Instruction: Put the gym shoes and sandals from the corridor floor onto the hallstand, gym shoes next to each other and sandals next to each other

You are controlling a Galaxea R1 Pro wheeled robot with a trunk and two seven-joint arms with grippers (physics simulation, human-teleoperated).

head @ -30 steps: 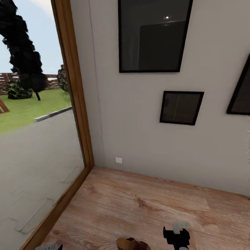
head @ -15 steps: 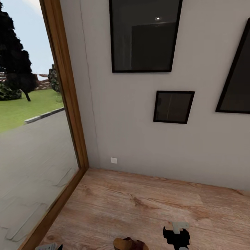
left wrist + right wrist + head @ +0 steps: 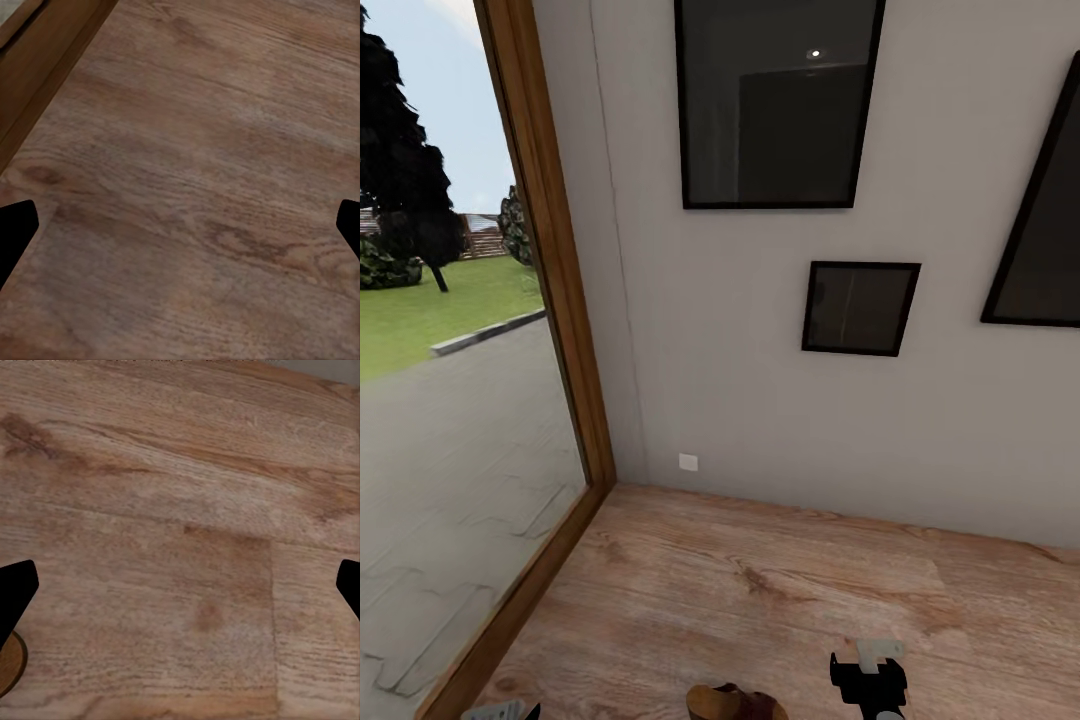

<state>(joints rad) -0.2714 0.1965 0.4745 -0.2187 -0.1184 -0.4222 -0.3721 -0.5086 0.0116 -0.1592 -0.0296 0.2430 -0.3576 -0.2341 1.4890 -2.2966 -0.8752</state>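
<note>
One brown sandal point(image 3: 735, 704) with a tan footbed and a dark strap lies on the wood-plank corridor floor point(image 3: 760, 590), cut off by the head view's lower edge. Its rounded tan edge point(image 3: 7, 664) also shows in the right wrist view. My right gripper point(image 3: 870, 675) hangs just to the right of the sandal, above the floor. Its fingertips point(image 3: 15, 585) stand wide apart, open, with only bare planks between them. My left gripper point(image 3: 180, 232) is open too, over bare floor beside the wooden frame; a bit of that gripper point(image 3: 508, 712) shows at the head view's lower left.
A tall glass pane in a wooden frame point(image 3: 555, 300) closes the left side, with a lawn and paving outside. The grey wall point(image 3: 760, 420) ahead carries dark framed pictures point(image 3: 775, 100) and a small white socket point(image 3: 688, 462). Floor meets wall in the corner.
The head camera turned slightly, shifting the whole picture left, then stayed still. The sandal shifted slightly left relative to both grippers, then stayed still.
</note>
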